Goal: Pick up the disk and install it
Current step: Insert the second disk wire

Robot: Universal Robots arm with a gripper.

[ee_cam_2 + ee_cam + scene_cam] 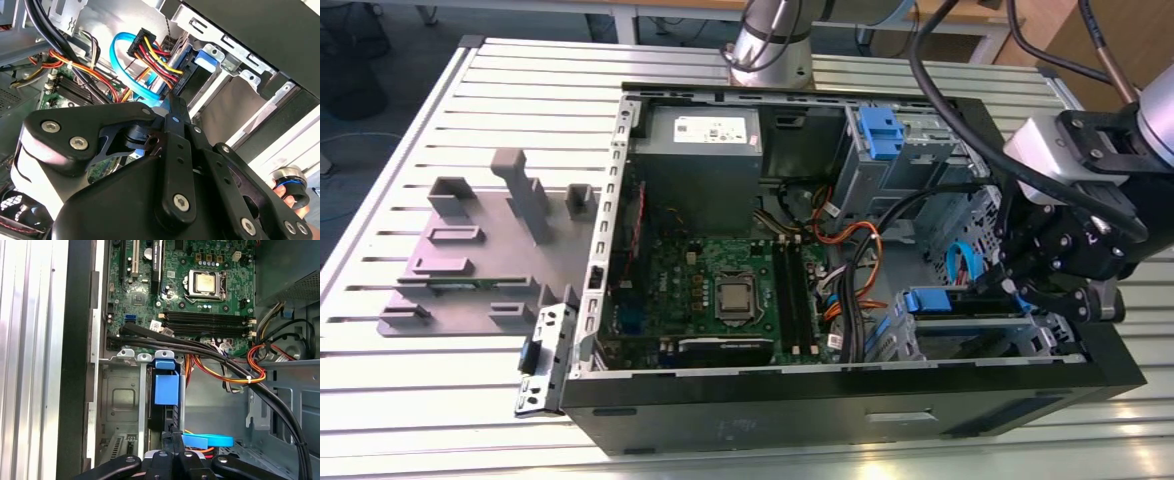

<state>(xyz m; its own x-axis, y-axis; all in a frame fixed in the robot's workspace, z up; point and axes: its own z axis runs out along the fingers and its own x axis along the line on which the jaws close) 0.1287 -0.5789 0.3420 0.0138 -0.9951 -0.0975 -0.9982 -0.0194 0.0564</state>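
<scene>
surface: slatted pale metal table, ribbed lengthwise | behind: dark grey floor and legs of a light-framed table | exterior view's right: tan wooden panel | light: even, bright, soft shadows

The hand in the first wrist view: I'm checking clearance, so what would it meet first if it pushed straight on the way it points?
Most likely the disk, standing on edge in the drive cage just ahead of the hand, with its blue carrier tab beyond. Depth is unclear, and they may already be touching.
</scene>
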